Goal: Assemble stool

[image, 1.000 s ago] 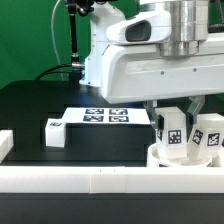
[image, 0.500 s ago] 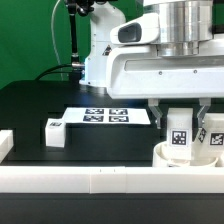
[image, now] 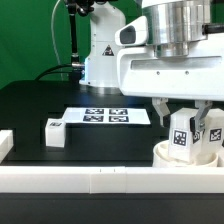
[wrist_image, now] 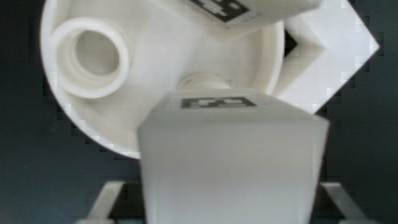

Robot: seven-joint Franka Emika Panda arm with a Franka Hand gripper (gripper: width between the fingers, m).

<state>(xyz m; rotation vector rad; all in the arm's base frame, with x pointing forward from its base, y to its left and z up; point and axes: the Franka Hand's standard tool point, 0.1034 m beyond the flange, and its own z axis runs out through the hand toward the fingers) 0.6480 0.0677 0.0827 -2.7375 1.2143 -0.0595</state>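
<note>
My gripper (image: 182,120) is shut on a white blocky stool leg (image: 183,138) with a black-and-white tag, holding it upright over the round white seat disc (image: 170,156) at the exterior view's right. In the wrist view the held leg (wrist_image: 231,150) fills the middle between my two fingers (wrist_image: 118,200), with the seat disc (wrist_image: 107,90) and one round socket (wrist_image: 89,47) behind it. A second leg (image: 211,134) stands in the disc just beside the held one. A third leg (image: 54,132) lies loose on the black table at the left.
The marker board (image: 105,116) lies flat on the table behind the loose leg. A long white rail wall (image: 100,180) runs along the front edge, right against the seat disc. A white block (image: 4,143) sits at the far left edge.
The arm has carried the held leg a little toward the exterior view's right, closer to the standing leg. The grip has stayed shut.
</note>
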